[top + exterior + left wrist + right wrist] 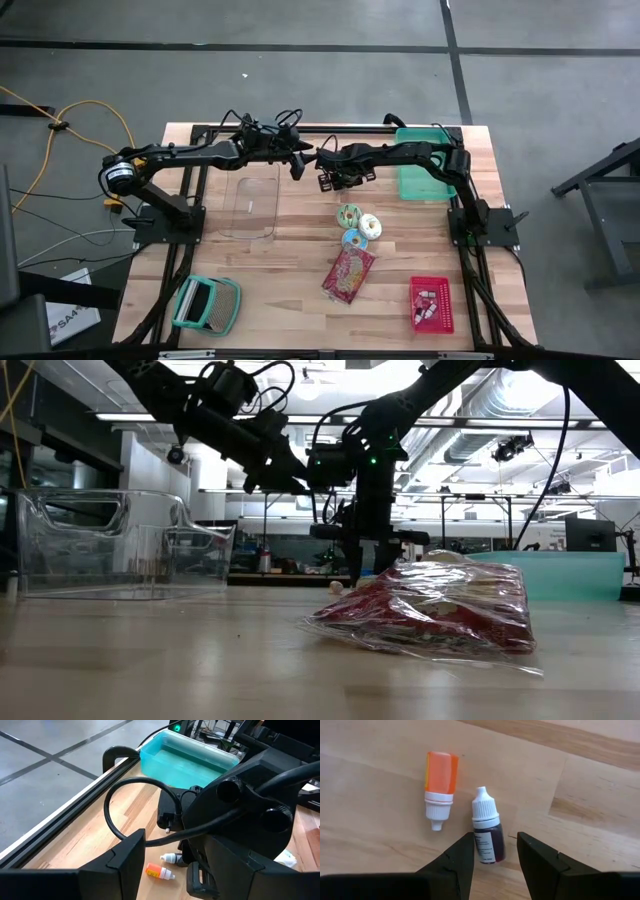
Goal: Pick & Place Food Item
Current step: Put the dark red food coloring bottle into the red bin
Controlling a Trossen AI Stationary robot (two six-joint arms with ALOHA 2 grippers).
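Two small dropper bottles, lying flat on the table near the middle of its far edge: one orange bottle (440, 779) with a white cap, one dark red bottle (487, 827) with a white cap, side by side, close but apart.

Right gripper (493, 851): pointed straight down over the dark red bottle, fingers parted, one on each side of the bottle's base; nothing gripped.

Left gripper (297, 166): raised above the far middle of the table, tip close to the right arm's wrist, fingers parted, nothing held.

One clear plastic bin (250, 205), left of centre, nothing visible inside.

One teal tray (416, 172) at the far right edge.

Three small round items (357, 225) in a cluster at the table's centre, pale green, white and light blue; kind not discernible.

One clear bag of red-wrapped food (430, 610), just nearer than the cluster, toward the near edge.

One red basket (431, 303) with small pale items, near right corner.

One teal scrubbing tool (206, 304), near left corner.

Surface: light wooden butcher-block table (290, 270), black frame rails along the sides.

Room: grey concrete floor with dark lines, yellow cable (70, 115) on the floor at left; in the low view, a workshop with ceiling ducts and strip lights.
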